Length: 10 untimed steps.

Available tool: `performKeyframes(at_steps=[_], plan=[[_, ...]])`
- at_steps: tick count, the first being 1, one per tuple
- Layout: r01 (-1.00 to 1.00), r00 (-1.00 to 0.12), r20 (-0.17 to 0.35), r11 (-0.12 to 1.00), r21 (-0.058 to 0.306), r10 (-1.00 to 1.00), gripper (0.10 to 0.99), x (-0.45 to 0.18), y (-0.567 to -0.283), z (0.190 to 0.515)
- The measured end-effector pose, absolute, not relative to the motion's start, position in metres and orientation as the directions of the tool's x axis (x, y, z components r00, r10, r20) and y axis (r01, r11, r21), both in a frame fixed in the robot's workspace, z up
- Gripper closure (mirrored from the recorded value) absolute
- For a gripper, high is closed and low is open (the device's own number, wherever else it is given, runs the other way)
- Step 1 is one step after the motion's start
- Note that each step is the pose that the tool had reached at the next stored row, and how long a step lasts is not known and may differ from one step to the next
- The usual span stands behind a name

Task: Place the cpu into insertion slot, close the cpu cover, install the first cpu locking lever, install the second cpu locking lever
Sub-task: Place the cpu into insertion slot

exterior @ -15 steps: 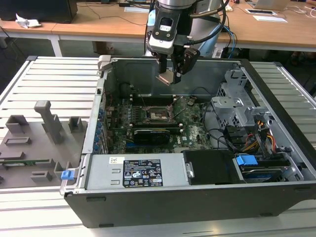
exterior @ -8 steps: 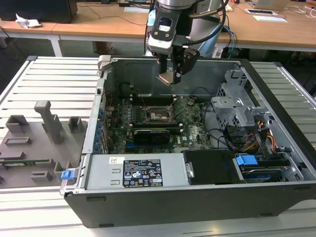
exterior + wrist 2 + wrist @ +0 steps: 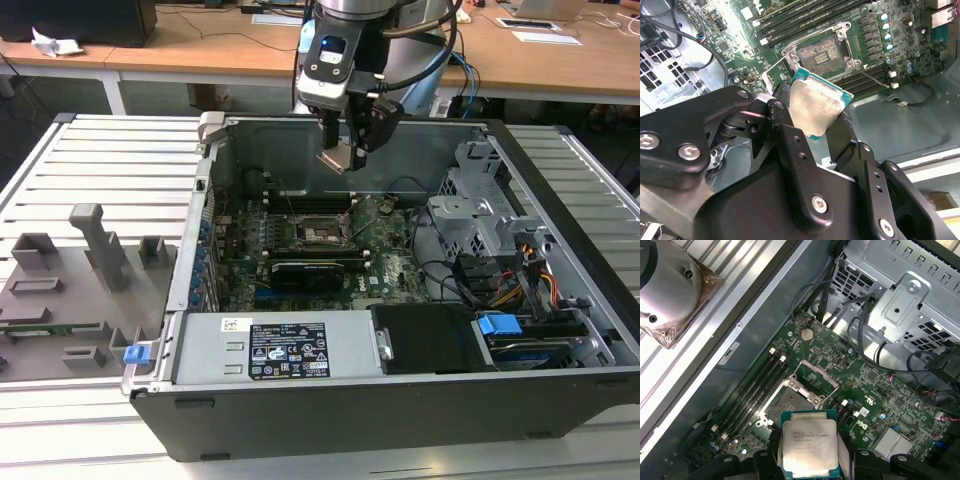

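Fingers [image 3: 781, 100]: clamped on the cpu, pinching two opposite edges.
Cpu [image 3: 815, 105]: in the air above the board, tilted, metal top showing in both wrist views, well clear of the slot.
Slot [image 3: 822, 52]: bare, in the green board [image 3: 385, 250] inside the open case [image 3: 330, 410].
Cover [image 3: 824, 374]: swung open beside the slot.
Surface [image 3: 110, 150]: grey, slatted, under the case.

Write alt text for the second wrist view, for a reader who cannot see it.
The gripper holds the cpu, silver top toward the camera, between its black fingers. Beyond it, apart from the chip, lies the empty insertion slot on the green circuit board, flanked by long dark memory slots.
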<state>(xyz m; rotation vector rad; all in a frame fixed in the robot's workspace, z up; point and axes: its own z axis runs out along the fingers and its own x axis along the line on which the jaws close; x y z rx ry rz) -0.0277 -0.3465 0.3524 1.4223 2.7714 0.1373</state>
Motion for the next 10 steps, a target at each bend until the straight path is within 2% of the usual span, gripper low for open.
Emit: performKeyframes(at_steps=[10], plan=[[0.827, -0.559, 0.019, 0.555, 0.089, 0.829, 0.553, -0.0277, -0.3465, 0.3518]])
